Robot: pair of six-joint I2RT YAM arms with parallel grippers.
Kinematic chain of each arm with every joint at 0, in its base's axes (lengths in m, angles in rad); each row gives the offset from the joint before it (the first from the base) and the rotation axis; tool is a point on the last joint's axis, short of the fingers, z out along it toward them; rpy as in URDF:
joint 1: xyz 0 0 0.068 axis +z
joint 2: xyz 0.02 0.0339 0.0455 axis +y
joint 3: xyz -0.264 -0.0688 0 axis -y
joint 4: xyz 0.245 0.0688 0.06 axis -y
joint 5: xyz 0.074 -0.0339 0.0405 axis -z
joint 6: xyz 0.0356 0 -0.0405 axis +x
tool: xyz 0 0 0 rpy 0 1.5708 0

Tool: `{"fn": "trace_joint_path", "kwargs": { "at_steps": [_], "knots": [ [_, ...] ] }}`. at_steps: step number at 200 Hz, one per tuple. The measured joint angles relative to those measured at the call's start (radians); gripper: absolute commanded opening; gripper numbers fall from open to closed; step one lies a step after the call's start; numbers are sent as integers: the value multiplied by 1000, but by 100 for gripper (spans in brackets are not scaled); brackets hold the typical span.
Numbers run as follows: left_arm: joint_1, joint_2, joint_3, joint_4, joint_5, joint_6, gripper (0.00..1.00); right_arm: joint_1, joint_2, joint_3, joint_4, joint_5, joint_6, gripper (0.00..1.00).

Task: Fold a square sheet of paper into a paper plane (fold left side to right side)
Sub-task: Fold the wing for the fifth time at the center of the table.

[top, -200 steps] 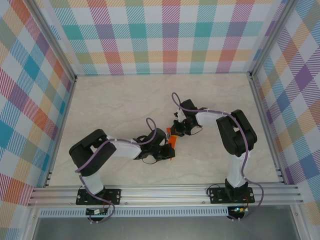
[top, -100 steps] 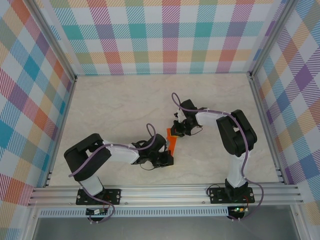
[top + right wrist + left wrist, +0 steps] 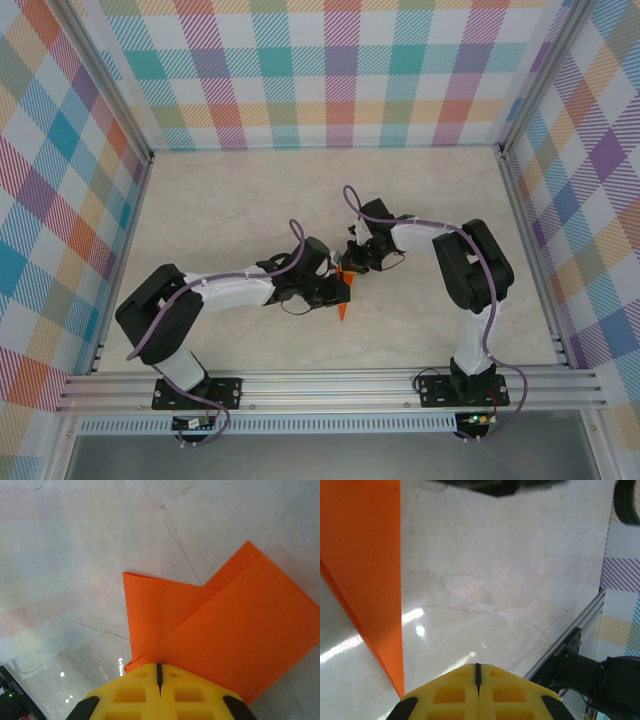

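Observation:
The orange sheet of paper (image 3: 344,306) lies folded on the table's middle, narrow, with a pointed end toward the near edge. In the right wrist view the paper (image 3: 240,630) shows layered flaps. My right gripper (image 3: 159,666) is shut, its tips resting on the paper's edge. From above, the right gripper (image 3: 352,266) sits at the paper's far end. My left gripper (image 3: 338,290) reaches in from the left over the paper. In the left wrist view the left gripper (image 3: 478,666) is shut, with nothing between its tips, and the paper (image 3: 365,555) runs along its left side.
The marble tabletop (image 3: 240,210) is bounded by aluminium rails (image 3: 330,385) and checked walls (image 3: 340,70). Both arms meet at the middle and their cables loop above them. Open tabletop lies to the far left and near right.
My left arm swung toward the near edge, then back away, and now lies over the paper. The paper's pointed near end now shows below it. The right arm has held still.

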Motion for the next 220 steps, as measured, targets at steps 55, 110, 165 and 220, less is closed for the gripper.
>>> {"fn": "trace_joint_path", "kwargs": {
  "at_steps": [55,110,165,220],
  "knots": [
    [7,175,26,19,19,29,0,0,0,0,0,0,-7,4],
    [-14,174,0,80,10,23,0,0,0,3,-5,1,-11,4],
    [-75,114,-72,100,-34,2,0,0,3,8,-14,2,-15,4],
    [-110,55,-125,63,-28,-17,0,0,5,13,-19,0,-18,7]
  ]
}}
